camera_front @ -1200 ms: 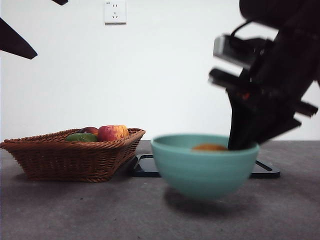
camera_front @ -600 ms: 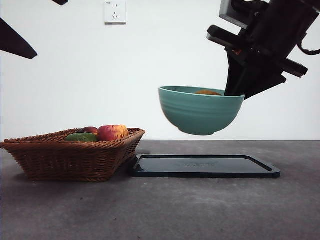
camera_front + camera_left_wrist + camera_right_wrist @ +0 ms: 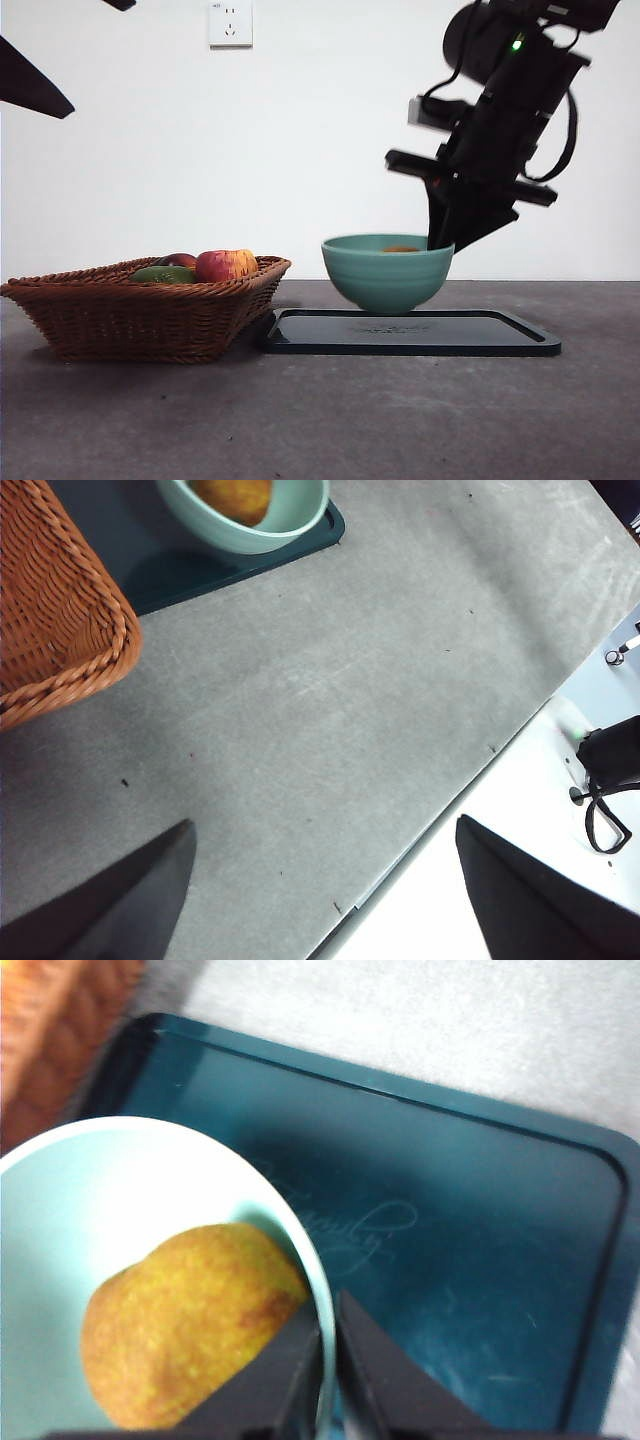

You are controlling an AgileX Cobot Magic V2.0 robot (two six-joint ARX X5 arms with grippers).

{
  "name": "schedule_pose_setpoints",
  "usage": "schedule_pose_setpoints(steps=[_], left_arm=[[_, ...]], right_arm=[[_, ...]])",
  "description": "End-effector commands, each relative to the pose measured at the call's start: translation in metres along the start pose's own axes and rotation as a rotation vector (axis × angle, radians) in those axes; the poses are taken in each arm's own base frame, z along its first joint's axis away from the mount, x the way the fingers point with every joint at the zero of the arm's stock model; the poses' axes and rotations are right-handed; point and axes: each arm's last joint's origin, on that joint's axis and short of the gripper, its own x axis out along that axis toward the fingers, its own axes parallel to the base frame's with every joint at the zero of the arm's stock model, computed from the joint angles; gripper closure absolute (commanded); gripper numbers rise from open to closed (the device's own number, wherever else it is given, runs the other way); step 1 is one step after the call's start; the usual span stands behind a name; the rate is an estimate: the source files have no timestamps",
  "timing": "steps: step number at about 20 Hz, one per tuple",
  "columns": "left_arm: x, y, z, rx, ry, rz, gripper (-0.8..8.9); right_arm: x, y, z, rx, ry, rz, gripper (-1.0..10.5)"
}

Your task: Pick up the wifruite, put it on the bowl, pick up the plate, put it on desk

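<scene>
Bowl (image 3: 388, 272), holding an orange-brown fruit (image 3: 185, 1325), is held above the black tray (image 3: 500, 338), its rim pinched by the right gripper (image 3: 328, 1360); left gripper (image 3: 320, 900) spread wide.

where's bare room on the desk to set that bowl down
Bare desk runs across the front, ahead of the wicker basket and black tray. It's crowded behind: the bowl, gripped at its rim by the right gripper, sits over the tray, basket close beside.

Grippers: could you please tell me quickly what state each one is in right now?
Left gripper: open, holding nothing, above the desk.
Right gripper: shut on the rim of the bowl, over the tray.
</scene>
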Motion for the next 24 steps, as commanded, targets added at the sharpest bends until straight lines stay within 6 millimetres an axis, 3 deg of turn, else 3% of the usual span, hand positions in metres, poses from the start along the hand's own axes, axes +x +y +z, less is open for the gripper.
schedule_pose_setpoints(steps=[1,5,16,20,24], left_arm=[[-0.001,-0.002,0.002,0.02,-0.003,-0.01,4.07],[-0.001,-0.002,0.002,0.017,0.0,-0.009,4.07],[-0.001,-0.001,-0.001,0.005,0.027,-0.004,4.07],[-0.001,-0.001,-0.001,0.005,0.027,-0.004,4.07],[-0.001,-0.001,-0.001,0.005,0.027,-0.004,4.07]], right_arm=[[0.013,0.0,0.006,-0.034,-0.011,0.004,9.4],[0.027,-0.003,0.005,-0.033,-0.016,-0.012,9.4],[0.035,-0.006,0.003,-0.03,-0.003,-0.052,9.3],[0.035,-0.006,0.003,0.002,-0.005,-0.051,7.7],[0.025,-0.004,0.008,-0.002,-0.042,-0.045,7.7]])
